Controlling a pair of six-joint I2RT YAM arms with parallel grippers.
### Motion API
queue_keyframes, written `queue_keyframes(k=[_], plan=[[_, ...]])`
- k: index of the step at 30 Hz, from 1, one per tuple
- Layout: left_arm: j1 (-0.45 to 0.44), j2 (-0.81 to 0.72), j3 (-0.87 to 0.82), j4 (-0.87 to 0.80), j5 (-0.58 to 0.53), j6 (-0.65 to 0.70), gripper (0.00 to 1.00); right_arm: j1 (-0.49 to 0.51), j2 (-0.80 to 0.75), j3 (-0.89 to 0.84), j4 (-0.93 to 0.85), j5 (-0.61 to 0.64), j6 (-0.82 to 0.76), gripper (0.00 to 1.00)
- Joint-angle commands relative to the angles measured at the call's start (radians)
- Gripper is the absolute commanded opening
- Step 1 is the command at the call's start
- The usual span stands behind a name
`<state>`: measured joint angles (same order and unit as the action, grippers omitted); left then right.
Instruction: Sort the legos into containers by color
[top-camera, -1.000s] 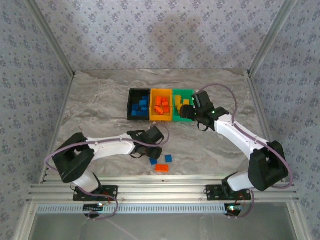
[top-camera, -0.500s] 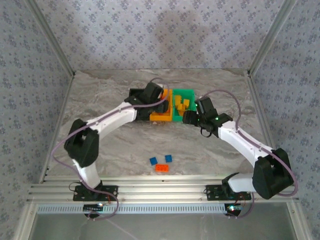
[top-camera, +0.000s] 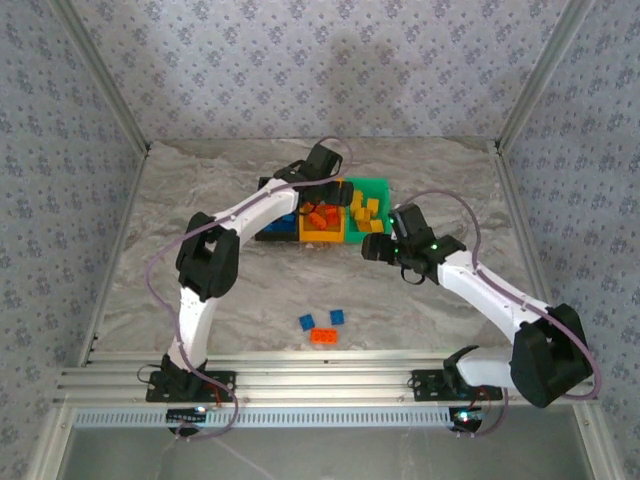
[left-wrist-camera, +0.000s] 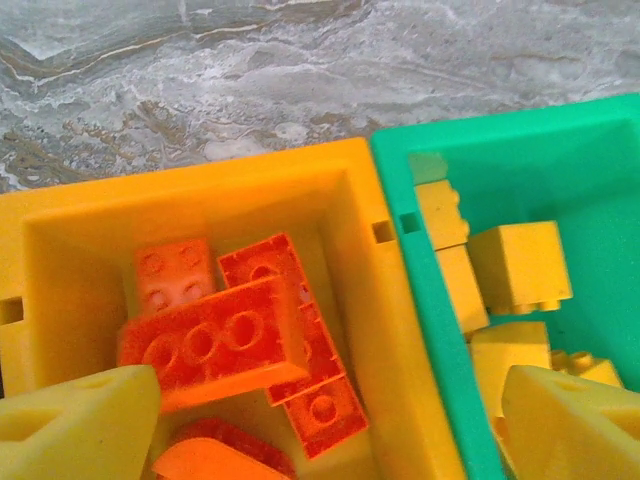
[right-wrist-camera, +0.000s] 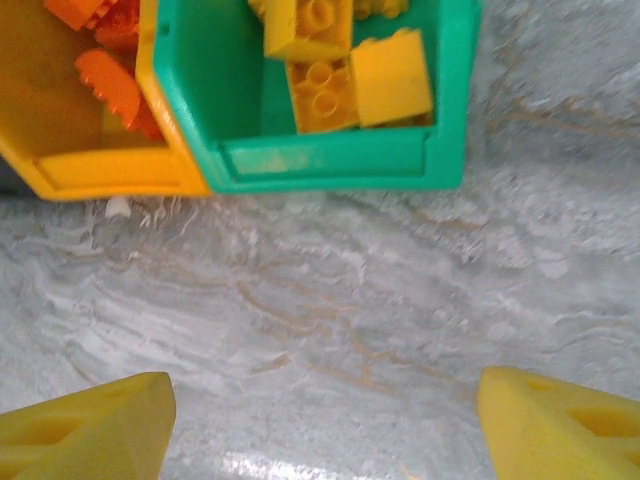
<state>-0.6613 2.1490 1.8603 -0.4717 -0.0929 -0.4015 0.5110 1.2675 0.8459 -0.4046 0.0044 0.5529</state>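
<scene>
The containers stand in a row: a black bin (top-camera: 268, 222) partly under my left arm, a yellow-orange bin (top-camera: 322, 236) and a green bin (top-camera: 375, 187). My left gripper (top-camera: 323, 193) hovers open above the yellow-orange bin (left-wrist-camera: 360, 250), where orange legos (left-wrist-camera: 215, 340) lie piled; its jaws (left-wrist-camera: 320, 430) hold nothing. Yellow legos (left-wrist-camera: 520, 265) fill the green bin (left-wrist-camera: 440, 330). My right gripper (top-camera: 372, 246) is open and empty (right-wrist-camera: 320, 425) over bare table just in front of the green bin (right-wrist-camera: 330, 162). Two blue legos (top-camera: 307, 321) (top-camera: 338, 317) and an orange lego (top-camera: 323, 336) lie loose near the front.
The marble table (top-camera: 200, 190) is bounded by patterned walls at the back and sides and a metal rail (top-camera: 320, 385) at the front. My left arm (top-camera: 250, 210) arches across the black bin. The right arm (top-camera: 480, 290) crosses the table's right half.
My left arm has swung from beside the loose legos up to the bins, and its jaws have opened over the yellow-orange bin. The right gripper has drawn back from the green bin.
</scene>
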Motion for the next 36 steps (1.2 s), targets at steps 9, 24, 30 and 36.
queue_keyframes(k=[9,24,30,36], plan=[[-0.09,-0.519,-0.407,0.216,0.082,-0.09,0.99,0.232,0.071,-0.016,-0.033,-0.121,-0.02,0.79],[-0.205,-1.223,-1.185,0.093,-0.15,-0.277,0.99,0.447,0.29,0.03,-0.089,-0.087,-0.024,0.69],[-0.205,-1.365,-1.282,0.026,-0.235,-0.343,0.99,0.486,0.363,0.063,-0.115,-0.025,-0.019,0.63],[-0.203,-1.39,-1.296,0.007,-0.261,-0.349,0.99,0.491,0.376,0.059,-0.14,0.014,-0.002,0.4]])
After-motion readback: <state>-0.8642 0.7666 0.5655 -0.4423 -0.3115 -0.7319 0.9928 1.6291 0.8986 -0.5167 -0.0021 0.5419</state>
